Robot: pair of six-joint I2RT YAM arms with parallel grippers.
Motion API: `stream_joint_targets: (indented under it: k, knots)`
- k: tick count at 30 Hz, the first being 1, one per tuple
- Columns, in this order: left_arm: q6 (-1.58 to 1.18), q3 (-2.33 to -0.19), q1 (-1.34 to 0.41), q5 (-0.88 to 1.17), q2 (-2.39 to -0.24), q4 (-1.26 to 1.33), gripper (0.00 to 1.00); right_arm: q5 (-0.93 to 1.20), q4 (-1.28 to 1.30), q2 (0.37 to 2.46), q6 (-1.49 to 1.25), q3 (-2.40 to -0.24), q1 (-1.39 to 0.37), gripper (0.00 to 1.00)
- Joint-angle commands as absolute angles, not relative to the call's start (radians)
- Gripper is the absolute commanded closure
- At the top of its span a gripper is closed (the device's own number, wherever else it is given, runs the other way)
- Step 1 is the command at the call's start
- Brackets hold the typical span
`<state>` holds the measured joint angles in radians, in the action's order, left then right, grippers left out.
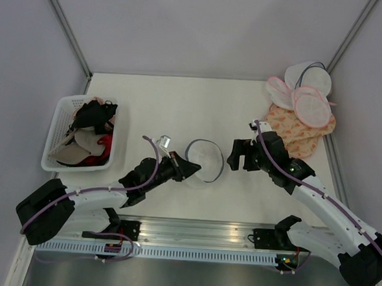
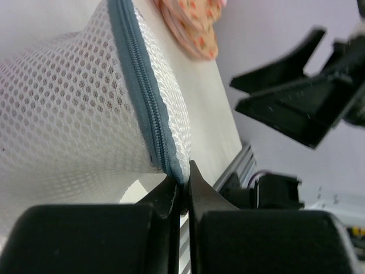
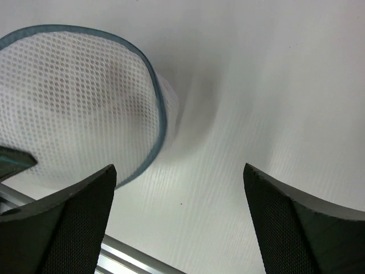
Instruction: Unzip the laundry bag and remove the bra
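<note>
The laundry bag [image 1: 205,160], round white mesh with a dark grey zipper rim, is held up above the table between the two arms. My left gripper [image 1: 191,169] is shut on the bag's near-left rim; in the left wrist view the fingertips [image 2: 197,182] pinch the zipper edge of the mesh bag [image 2: 68,114]. My right gripper [image 1: 239,157] stands open just right of the bag, apart from it. In the right wrist view its wide-spread gripper [image 3: 179,188] frames bare table, with the bag [image 3: 74,103] to the upper left. The bra is hidden.
A white basket [image 1: 56,125] holding several garments stands at the left. Pink-rimmed round bags [image 1: 310,105] and peach patterned bags [image 1: 302,133] are piled at the back right corner. A metal rail [image 1: 192,234] runs along the near edge.
</note>
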<state>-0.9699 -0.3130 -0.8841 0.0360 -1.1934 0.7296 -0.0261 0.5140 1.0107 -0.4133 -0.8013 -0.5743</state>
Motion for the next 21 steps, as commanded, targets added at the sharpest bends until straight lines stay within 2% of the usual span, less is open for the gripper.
stream_joint_targets:
  k: [1, 6, 11, 18, 20, 21]
  knots:
    - [-1.139, -0.279, -0.885, -0.202, -1.088, 0.698, 0.98, -0.048, 0.555, 0.918, -0.408, -0.83, -0.577, 0.04]
    - [-1.372, -0.247, -0.885, -0.302, -1.066, 0.741, 0.98, 0.138, 0.431, 0.825, -0.449, -0.729, -0.59, 0.06]
    - [-1.505, -0.268, -0.885, -0.298, -1.092, 0.781, 0.98, 0.167, 0.247, 0.798, -0.509, -0.6, -0.659, 0.1]
    - [-1.604, -0.288, -0.885, -0.264, -1.123, 0.837, 0.98, 0.112, 0.057, 0.908, -0.558, -0.545, -0.801, 0.19]
    - [-1.62, -0.29, -0.885, -0.25, -1.138, 0.847, 0.98, 0.118, 0.009, 0.931, -0.566, -0.548, -0.81, 0.24]
    - [-1.632, -0.284, -0.885, -0.242, -1.143, 0.854, 0.98, 0.118, -0.026, 0.952, -0.572, -0.551, -0.818, 0.3]
